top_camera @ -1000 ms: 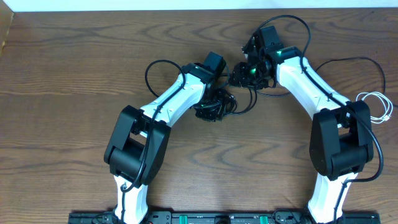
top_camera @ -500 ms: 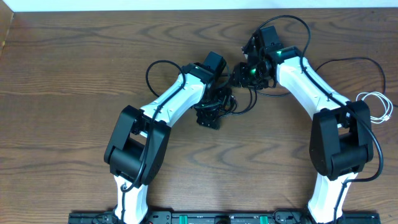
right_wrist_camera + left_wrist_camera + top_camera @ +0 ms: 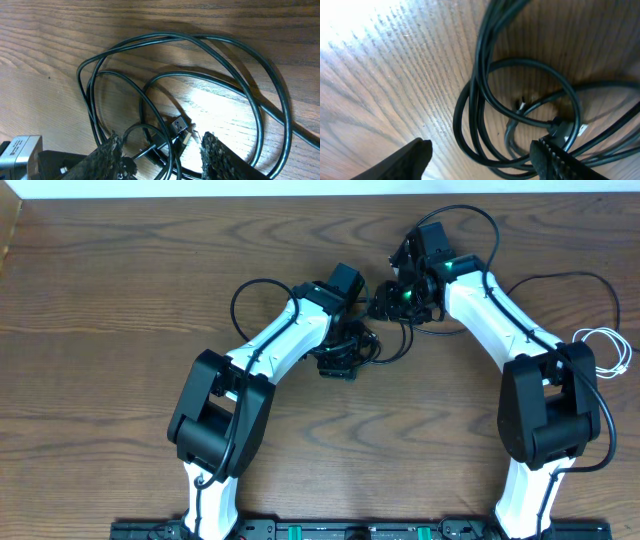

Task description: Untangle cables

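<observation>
Two pincers are mine, and both stand released: the left pincer (image 3: 481,148) and the right pincer (image 3: 161,140) hover with fingers spread over the black cords (image 3: 485,50), which are heaped mid-table (image 3: 120,300) between my arms. To do this well, I judge I should pinch one strand near the plug (image 3: 179,126), never the bundle, and draw it out slowly. One white cord (image 3: 590,333) lies well apart at the right. The black cords are too looped to count.

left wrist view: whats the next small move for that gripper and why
Probably lower a touch and close the left gripper: its fingers stand open astride the black cables, which lie looped on the table, with nothing gripped yet.
</observation>
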Controlling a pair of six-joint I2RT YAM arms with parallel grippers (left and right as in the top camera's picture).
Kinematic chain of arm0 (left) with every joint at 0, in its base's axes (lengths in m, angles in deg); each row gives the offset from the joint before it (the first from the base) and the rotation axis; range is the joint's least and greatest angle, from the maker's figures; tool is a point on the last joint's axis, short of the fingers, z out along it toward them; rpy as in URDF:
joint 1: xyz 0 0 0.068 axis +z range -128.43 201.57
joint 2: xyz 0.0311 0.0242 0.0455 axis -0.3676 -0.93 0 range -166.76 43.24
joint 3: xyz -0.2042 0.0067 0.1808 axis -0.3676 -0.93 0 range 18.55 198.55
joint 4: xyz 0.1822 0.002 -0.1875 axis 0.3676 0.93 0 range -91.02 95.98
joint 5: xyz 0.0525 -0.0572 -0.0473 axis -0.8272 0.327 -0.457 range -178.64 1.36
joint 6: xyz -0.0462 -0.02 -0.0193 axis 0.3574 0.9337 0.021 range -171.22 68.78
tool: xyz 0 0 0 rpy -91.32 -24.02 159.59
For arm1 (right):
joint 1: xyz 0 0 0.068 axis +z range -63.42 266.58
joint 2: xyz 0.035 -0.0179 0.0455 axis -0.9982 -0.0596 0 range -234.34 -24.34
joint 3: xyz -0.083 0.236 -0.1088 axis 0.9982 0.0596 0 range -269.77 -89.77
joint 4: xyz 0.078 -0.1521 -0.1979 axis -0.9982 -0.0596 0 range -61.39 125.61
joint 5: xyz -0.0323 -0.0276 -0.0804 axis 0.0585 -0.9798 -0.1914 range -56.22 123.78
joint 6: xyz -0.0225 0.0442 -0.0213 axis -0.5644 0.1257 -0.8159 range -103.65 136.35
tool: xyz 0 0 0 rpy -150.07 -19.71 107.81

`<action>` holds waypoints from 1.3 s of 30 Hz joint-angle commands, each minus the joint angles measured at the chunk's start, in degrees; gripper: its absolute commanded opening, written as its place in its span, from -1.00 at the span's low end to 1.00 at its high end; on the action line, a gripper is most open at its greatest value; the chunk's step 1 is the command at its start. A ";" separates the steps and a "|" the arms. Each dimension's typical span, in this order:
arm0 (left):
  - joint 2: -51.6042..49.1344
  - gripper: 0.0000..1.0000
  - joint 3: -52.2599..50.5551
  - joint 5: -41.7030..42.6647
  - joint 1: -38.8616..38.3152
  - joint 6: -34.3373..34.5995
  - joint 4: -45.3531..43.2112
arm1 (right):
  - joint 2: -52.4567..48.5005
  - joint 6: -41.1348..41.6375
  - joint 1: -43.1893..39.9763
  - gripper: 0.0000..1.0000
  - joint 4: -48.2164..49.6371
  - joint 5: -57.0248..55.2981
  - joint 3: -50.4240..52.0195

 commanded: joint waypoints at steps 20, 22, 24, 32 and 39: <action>-0.98 -0.50 -0.24 -8.79 -2.75 9.01 -0.61 | -0.61 -0.79 0.17 0.01 -0.17 -0.26 0.42; -0.98 -0.62 -0.24 -8.96 -2.75 8.76 -0.59 | -0.61 -0.79 0.17 0.01 -0.31 -0.26 0.39; -0.98 -0.85 -0.24 -8.98 -2.69 7.80 -0.61 | -0.61 -0.81 0.13 0.02 -0.39 -0.26 0.42; -0.96 -0.85 -0.24 -9.33 -1.22 -6.84 -0.63 | -0.61 -0.72 0.13 -0.04 -1.40 -0.48 0.44; -0.96 -0.85 -0.22 -6.73 2.78 -22.75 -0.72 | -0.61 0.63 0.24 -0.07 -5.42 -0.39 0.44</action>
